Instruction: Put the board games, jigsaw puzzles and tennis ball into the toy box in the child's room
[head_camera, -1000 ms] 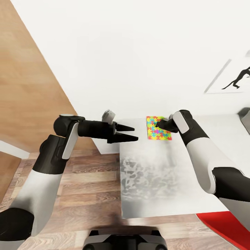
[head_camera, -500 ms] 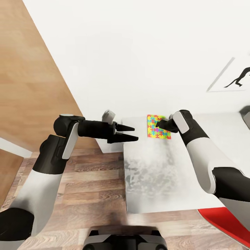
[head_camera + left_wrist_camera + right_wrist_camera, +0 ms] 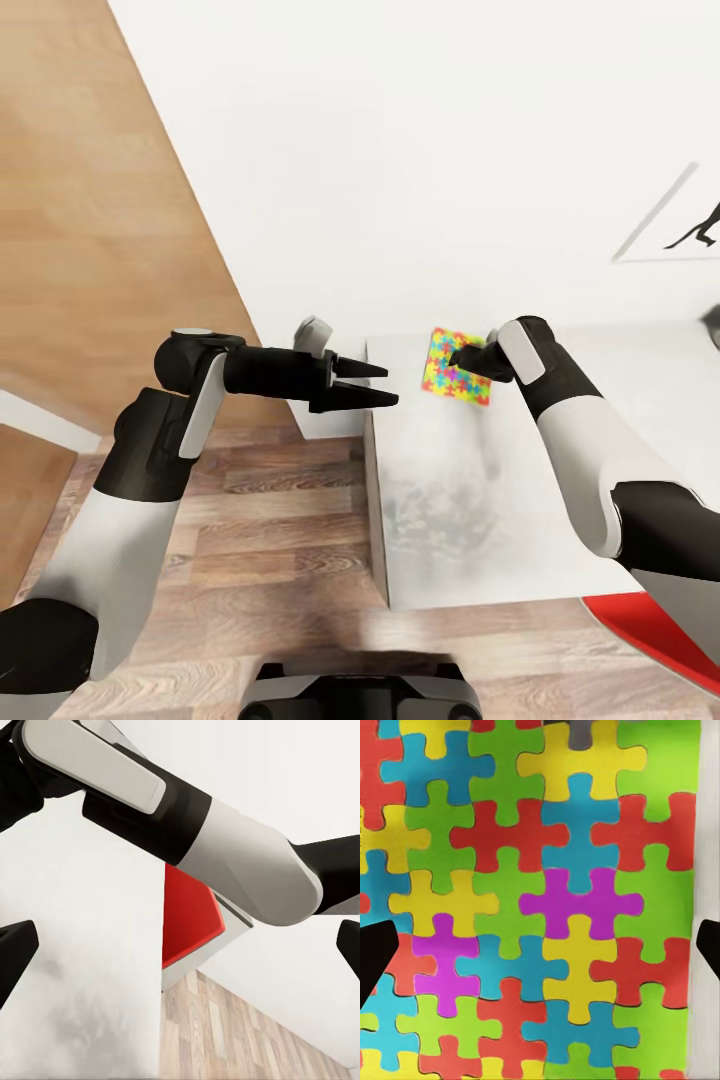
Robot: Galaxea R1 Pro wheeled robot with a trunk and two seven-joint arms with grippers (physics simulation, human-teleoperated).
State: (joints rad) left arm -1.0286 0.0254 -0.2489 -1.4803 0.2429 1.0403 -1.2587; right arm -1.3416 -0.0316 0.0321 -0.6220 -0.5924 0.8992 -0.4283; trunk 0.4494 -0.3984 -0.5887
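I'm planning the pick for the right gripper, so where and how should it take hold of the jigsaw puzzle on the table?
Probably by an edge. The jigsaw puzzle is a thin sheet lying flat on the table, so there is no thickness to pinch from above. The right gripper hangs open over it; the near edge, facing the robot, looks easiest to get a finger under.

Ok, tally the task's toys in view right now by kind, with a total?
Jigsaw puzzles: 1, the jigsaw puzzle on the table, under the right gripper
Board games: 0
Tennis balls: 0
Total: 1
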